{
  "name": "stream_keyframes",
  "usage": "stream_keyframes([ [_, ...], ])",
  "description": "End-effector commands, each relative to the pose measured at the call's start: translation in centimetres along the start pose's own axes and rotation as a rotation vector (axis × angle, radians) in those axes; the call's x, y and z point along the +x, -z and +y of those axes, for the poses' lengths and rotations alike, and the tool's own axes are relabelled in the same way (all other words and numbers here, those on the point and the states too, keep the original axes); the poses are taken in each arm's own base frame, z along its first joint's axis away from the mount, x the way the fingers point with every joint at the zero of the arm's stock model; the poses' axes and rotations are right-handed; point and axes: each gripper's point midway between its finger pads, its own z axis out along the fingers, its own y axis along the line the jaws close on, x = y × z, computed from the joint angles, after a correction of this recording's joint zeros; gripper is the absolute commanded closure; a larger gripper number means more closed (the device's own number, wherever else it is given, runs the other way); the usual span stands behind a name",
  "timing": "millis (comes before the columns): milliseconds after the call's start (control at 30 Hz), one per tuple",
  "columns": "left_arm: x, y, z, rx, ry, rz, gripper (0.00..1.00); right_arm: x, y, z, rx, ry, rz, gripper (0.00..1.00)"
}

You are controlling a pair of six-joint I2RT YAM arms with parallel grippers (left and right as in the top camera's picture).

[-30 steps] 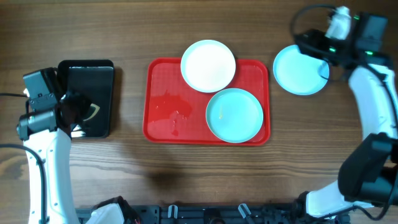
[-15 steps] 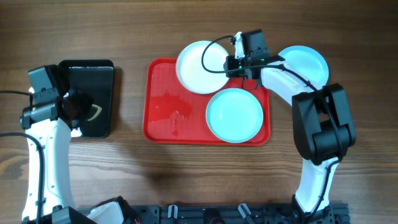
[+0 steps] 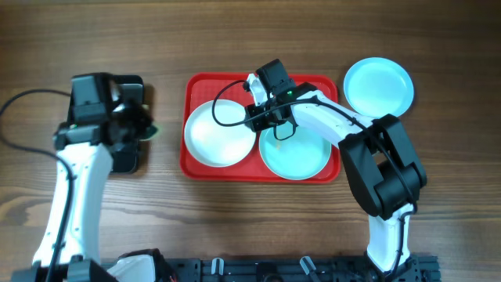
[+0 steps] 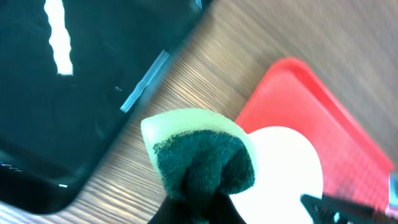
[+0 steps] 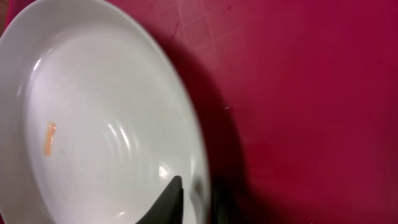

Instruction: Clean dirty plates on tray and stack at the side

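The white plate (image 3: pixel 219 135) lies in the left half of the red tray (image 3: pixel 205 88), with a small orange speck (image 5: pixel 50 138) on its face. My right gripper (image 3: pixel 256 117) (image 5: pixel 195 198) is shut on this plate's right rim, one finger inside (image 5: pixel 172 194) and the other beneath. A pale turquoise plate (image 3: pixel 296 153) sits in the tray's right half, partly under my right arm. Another turquoise plate (image 3: pixel 379 86) rests on the table right of the tray. My left gripper (image 3: pixel 138 129) (image 4: pixel 198 200) is shut on a green-and-yellow sponge (image 4: pixel 202 152), between the black tray and the red tray.
A glossy black tray (image 3: pixel 125 158) (image 4: pixel 56 93) lies on the wooden table left of the red tray, partly under my left arm. My right arm stretches across the tray's right half.
My right gripper left the turquoise plate on the table, shut on the white plate's rim and dragged it from the tray's back edge to its left half. My left arm brought the sponge rightward.
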Motion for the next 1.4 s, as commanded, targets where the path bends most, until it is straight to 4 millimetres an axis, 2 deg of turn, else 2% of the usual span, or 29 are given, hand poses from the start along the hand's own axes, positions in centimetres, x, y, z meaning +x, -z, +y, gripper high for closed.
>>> stream_keyframes([
  [0,4.6,-3.5,-4.0,0.038,-0.114,0.152,0.96,-0.3,0.2,-0.2,0.021,0.009,-0.015,0.96],
  [167,11.2,-10.0,-8.2,0.033,-0.165,0.298,0.96,-0.1,0.2,-0.3,0.022,-0.007,-0.006,0.96],
  [233,13.3,-11.7,-8.9,0.027,-0.202,0.332,0.96,-0.2,0.2,-0.4,0.029,-0.056,-0.012,0.96],
  [267,14.3,-12.5,-9.0,0.020,-0.221,0.350,0.96,-0.4,0.2,-0.4,0.029,-0.064,-0.019,0.96],
  [333,15.1,-13.7,-8.4,-0.021,-0.240,0.355,0.96,-0.5,0.2,-0.8,0.052,-0.076,-0.024,0.96],
  [400,13.6,-14.2,-5.5,-0.178,-0.270,0.269,0.96,-0.4,0.2,-0.8,0.053,-0.076,-0.023,0.96],
  [467,10.6,-13.4,-1.6,-0.400,-0.383,0.142,0.96,-0.4,0.2,-0.9,0.054,-0.076,-0.021,0.96],
  [567,8.4,-11.9,0.3,-0.531,-0.450,0.058,0.96,-0.4,0.2,-0.9,0.054,-0.072,-0.022,0.96],
  [667,7.5,-10.8,-1.0,-0.480,-0.412,0.015,0.96,-0.4,0.2,-0.9,0.054,-0.072,-0.021,0.96],
  [767,6.0,-7.5,-5.8,-0.233,-0.275,-0.049,0.96,-0.4,0.2,-0.9,0.053,-0.072,-0.022,0.96],
  [800,4.8,-5.4,-7.5,-0.124,-0.237,-0.084,0.96,-0.4,0.2,-0.7,0.044,-0.070,-0.020,0.96],
  [833,2.6,-2.3,-8.1,-0.046,-0.159,-0.158,0.96,-0.5,0.3,-0.3,0.025,-0.067,-0.021,0.96],
  [867,0.7,0.3,-7.8,-0.007,-0.102,-0.227,0.96,-0.7,0.6,0.2,0.000,-0.047,-0.026,0.96],
  [900,-0.8,2.7,-7.3,0.025,-0.055,-0.290,0.96,-1.3,1.3,0.8,-0.017,-0.007,-0.047,0.96],
  [967,-3.5,7.9,-5.4,0.070,0.028,-0.422,0.96,-3.4,4.3,2.0,-0.009,0.067,-0.141,0.96],
  [1000,-3.8,9.4,-4.0,0.061,0.058,-0.447,0.96,-4.7,6.3,2.5,0.019,0.122,-0.201,0.96],
  [1033,-3.8,10.0,-2.7,0.035,0.080,-0.450,0.96,-5.9,8.5,2.6,0.087,0.182,-0.266,0.96],
  [1133,-4.1,9.7,0.8,-0.094,0.132,-0.451,0.96,-8.7,15.5,2.6,0.476,0.458,-0.425,0.96],
  [1167,-4.4,9.4,1.8,-0.126,0.153,-0.445,0.96,-9.5,18.6,3.3,0.671,0.588,-0.467,0.96],
  [1200,-4.7,9.0,2.6,-0.152,0.172,-0.439,0.96,-9.8,20.5,4.2,0.795,0.696,-0.478,0.96],
  [1267,-5.1,8.1,3.9,-0.192,0.197,-0.423,0.96,-10.1,22.4,6.2,0.987,0.905,-0.444,0.96],
  [1300,-5.2,7.7,4.5,-0.216,0.206,-0.414,0.96,-10.0,22.7,7.2,1.054,1.001,-0.408,0.96],
  [1367,-5.1,6.2,6.1,-0.276,0.211,-0.366,0.96,-9.9,23.0,10.2,1.123,1.173,-0.392,0.96],
])
